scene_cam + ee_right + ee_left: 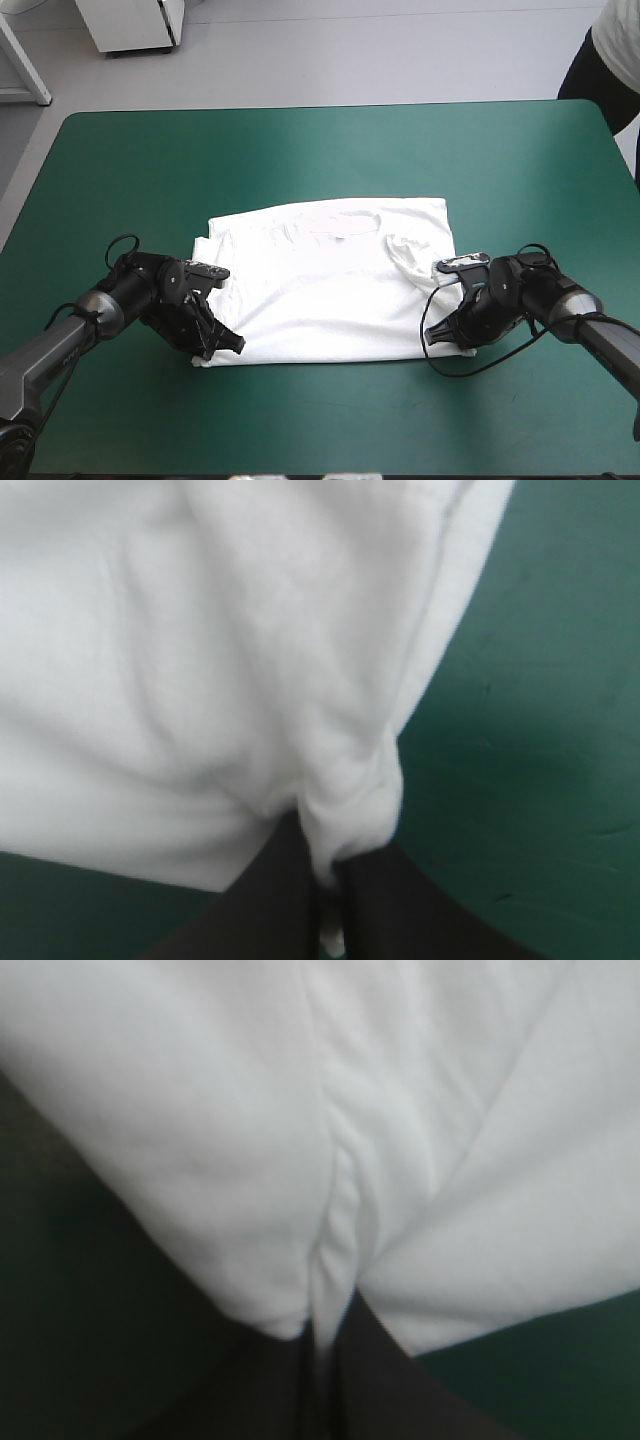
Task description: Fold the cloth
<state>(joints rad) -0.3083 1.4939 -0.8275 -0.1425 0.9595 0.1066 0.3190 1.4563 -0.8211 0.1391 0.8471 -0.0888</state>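
White short-sleeved T-shirt point(330, 280) flat on teal-green table cover point(300, 150); left gripper point(228, 345) and right gripper point(440, 334) each clamp a near corner (fingertips seemingly buried in cloth).

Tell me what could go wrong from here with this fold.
1. The left pincer and right pincer each grip only a narrow pinch at the near corners of the T-shirt; the cloth may slip out on lifting.
2. A sleeve lies bunched on top near the right pincer; it could get trapped crooked inside the fold.
3. Nothing holds the near edge between the two pincers, so it may sag and crease once raised.
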